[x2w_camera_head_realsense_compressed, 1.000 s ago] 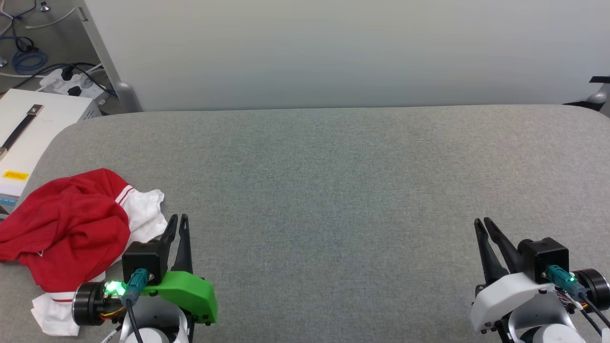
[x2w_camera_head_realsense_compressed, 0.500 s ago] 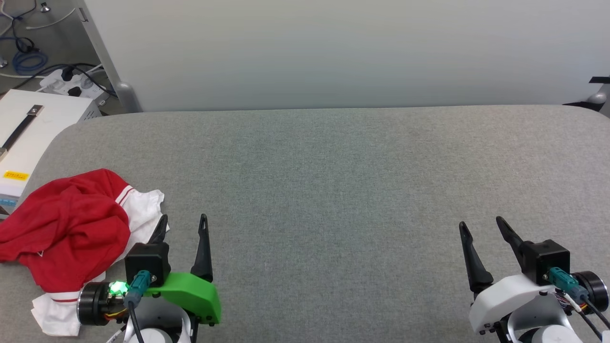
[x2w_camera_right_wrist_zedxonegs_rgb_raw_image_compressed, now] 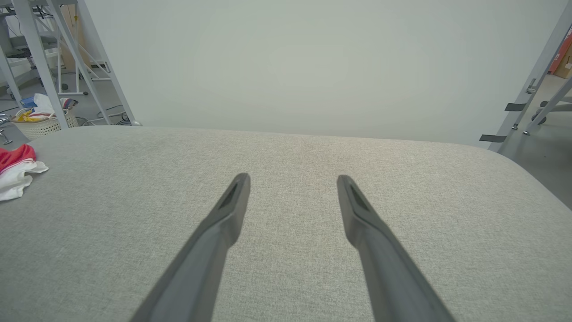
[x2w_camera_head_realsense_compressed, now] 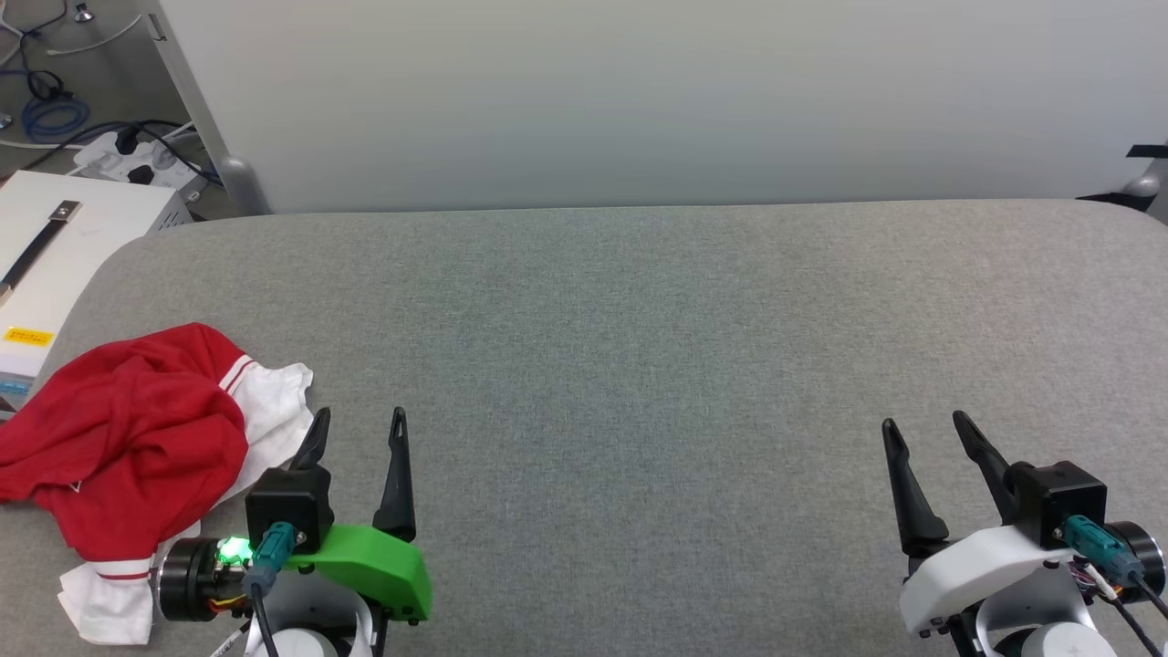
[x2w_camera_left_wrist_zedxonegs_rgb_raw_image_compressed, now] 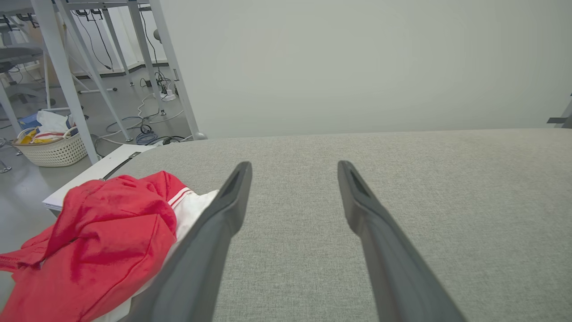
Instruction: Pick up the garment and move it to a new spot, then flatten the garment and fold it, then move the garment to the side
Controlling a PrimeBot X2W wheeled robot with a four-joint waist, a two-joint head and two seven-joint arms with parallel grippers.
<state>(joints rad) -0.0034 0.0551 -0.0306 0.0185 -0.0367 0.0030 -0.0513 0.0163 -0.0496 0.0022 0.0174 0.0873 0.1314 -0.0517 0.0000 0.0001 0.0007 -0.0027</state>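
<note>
Just to the left of the left gripper (x2w_camera_head_realsense_compressed: pixel 360 415), the garment (x2w_camera_head_realsense_compressed: pixel 137 429) is lying crumpled on the grey padded surface (x2w_camera_head_realsense_compressed: pixel 593 347), with its white sleeve beside that gripper's nearer finger. Both it and the right gripper (x2w_camera_head_realsense_compressed: pixel 923 422) are now standing wide and empty, having spread from closed a moment ago. This looks like readying for the pickup, which is not yet begun. The right gripper is sitting well apart from the cloth.

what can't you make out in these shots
Garment, head view: bunched up, so its front is hidden; the left arm covers its near edge.
Left wrist view: garment cut off by left and bottom edges; one jaw covers white fabric.
Right wrist view: cut off by left edge.
Yellow label on white box, head view: too small to read.
</note>
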